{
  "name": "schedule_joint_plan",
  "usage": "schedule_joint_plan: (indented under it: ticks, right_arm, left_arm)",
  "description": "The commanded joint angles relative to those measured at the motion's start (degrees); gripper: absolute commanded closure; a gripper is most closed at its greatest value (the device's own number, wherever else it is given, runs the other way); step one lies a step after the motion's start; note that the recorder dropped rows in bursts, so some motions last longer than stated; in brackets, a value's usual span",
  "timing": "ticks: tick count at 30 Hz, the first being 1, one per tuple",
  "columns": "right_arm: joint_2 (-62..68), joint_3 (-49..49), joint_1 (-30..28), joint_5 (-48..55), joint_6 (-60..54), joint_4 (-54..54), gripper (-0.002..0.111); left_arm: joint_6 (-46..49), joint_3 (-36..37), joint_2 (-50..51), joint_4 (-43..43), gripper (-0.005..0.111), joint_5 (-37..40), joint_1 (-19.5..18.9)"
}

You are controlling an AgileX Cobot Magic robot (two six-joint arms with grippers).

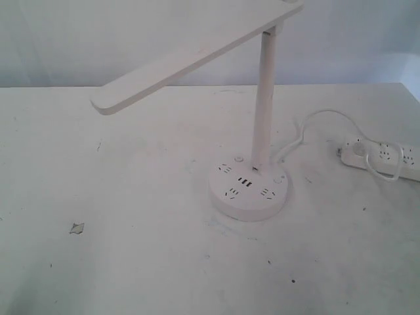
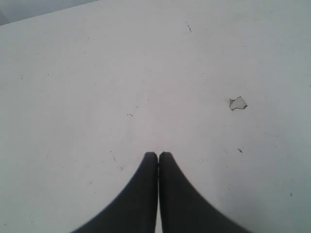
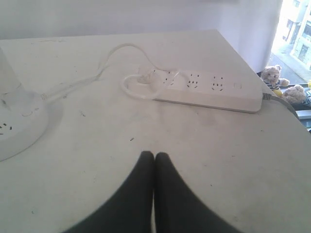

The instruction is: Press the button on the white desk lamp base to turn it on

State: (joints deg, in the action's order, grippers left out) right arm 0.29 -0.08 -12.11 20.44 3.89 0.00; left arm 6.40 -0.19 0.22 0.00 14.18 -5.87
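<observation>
Your left fingers [image 2: 148, 167] are closed tight together over the worktop [image 1: 131, 249], well apart from the lamp. The white desk lamp base [image 1: 249, 191] stands mid-worktop, and its cord [image 3: 73, 86] runs to the power strip [image 1: 387, 157], probably for power. Your right fingers [image 3: 145, 167], also pressed together, hover near the base and make a blunt tip that suits pressing.

Surface [image 1: 131, 249] from 6 through 9 o'clock of the white desk lamp base [image 1: 250, 202]: open, with only a small chipped mark [image 1: 77, 228], flush. Stem [image 1: 264, 98] rises at the base's 12–1 o'clock rim. Lamp head [image 1: 197, 56] overhangs toward 10 o'clock, roofing that approach. Cord [image 1: 323, 111] loops at 2 o'clock. Power strip [image 1: 387, 157] sits at 3 o'clock, well apart from the base.
</observation>
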Motion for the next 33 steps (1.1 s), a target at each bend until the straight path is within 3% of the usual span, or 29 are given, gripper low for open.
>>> schedule_joint_plan:
  ticks: [1, 6, 12, 14, 25, 29, 33]
  right_arm:
    - [-0.3, 0.1, -0.4, -2.4, -0.3, 0.0, 0.108]
    - [-0.3, 0.1, -0.4, -12.0, 2.4, 0.5, 0.108]
    - [-0.3, 0.1, -0.4, -25.1, 35.3, 4.5, 0.108]
    - [-0.3, 0.1, -0.4, -27.5, 41.2, 4.6, 0.108]
    - [-0.3, 0.1, -0.4, -30.5, 46.2, 5.5, 0.108]
    - [-0.3, 0.1, -0.4, -39.7, 42.3, 5.5, 0.108]
    - [-0.3, 0.1, -0.4, -55.6, 41.0, 1.3, 0.108]
  left_arm:
    - [-0.1, 0.2, -0.2, -0.3, 0.107, 0.3, 0.5]
    - [-0.1, 0.2, -0.2, -0.3, 0.107, 0.3, 0.5]
    - [-0.1, 0.2, -0.2, -0.3, 0.107, 0.3, 0.5]
    - [-0.1, 0.2, -0.2, -0.3, 0.107, 0.3, 0.5]
    - [-0.1, 0.2, -0.2, -0.3, 0.107, 0.3, 0.5]
    - [-0.1, 0.2, -0.2, -0.3, 0.107, 0.3, 0.5]
    - [-0.1, 0.2, -0.2, -0.3, 0.107, 0.3, 0.5]
